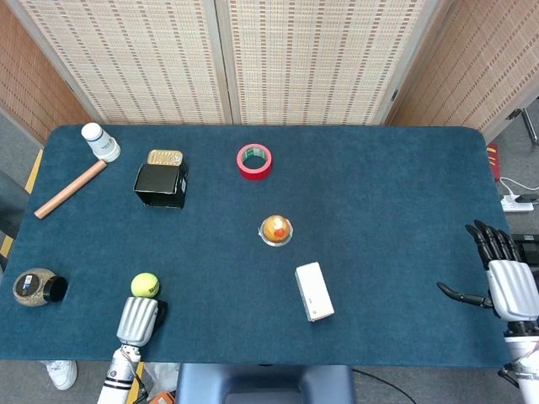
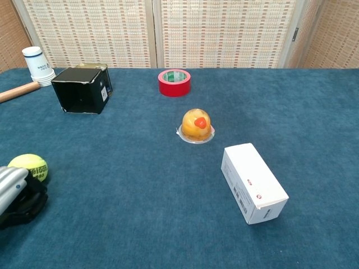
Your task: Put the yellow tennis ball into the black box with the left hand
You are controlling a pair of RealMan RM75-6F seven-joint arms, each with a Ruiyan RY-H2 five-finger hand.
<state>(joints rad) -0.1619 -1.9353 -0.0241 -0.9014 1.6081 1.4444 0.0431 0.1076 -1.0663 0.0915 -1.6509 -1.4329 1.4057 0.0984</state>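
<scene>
My left hand (image 1: 138,319) sits against the fuzzy yellow tennis ball (image 1: 145,284), grip not discernible; risk: nudging it rolling away from the square black box (image 1: 160,185); right hand (image 1: 505,288) spread, empty.

Bright even light; soft faint shadows; no glare; both views sharp

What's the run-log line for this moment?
left hand: at tennis ball, grasp unclear | ball: on table, outside black box | right hand: open, idle at table edge
</scene>
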